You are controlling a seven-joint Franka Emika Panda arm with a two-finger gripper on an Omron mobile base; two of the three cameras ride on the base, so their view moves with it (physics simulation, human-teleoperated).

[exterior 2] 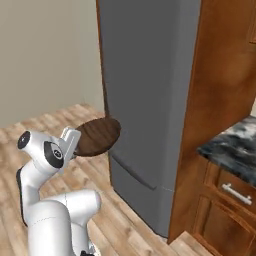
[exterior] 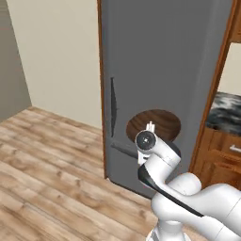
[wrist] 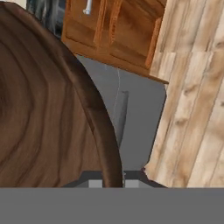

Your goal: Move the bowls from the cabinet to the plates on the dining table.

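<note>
My gripper (exterior: 150, 127) (exterior 2: 74, 141) (wrist: 112, 181) is shut on the rim of the dark brown, wood-grained bowl (exterior: 158, 122) (exterior 2: 98, 135) (wrist: 39, 122). I hold the bowl in the air, tilted on edge, close in front of a tall grey fridge. In the hand view the bowl's inside covers the left half, with its rim running down between my fingertips. The cabinet, the plates and the dining table are out of view.
The grey fridge (exterior: 160, 61) (exterior 2: 145, 75) stands straight ahead, framed by a reddish-brown wooden panel (exterior 2: 220, 75). To its right are a marble worktop (exterior: 226, 113) (exterior 2: 232, 145) and drawer units (exterior 2: 225, 210). Wooden plank floor (exterior: 47, 179) opens to the left, along a cream wall.
</note>
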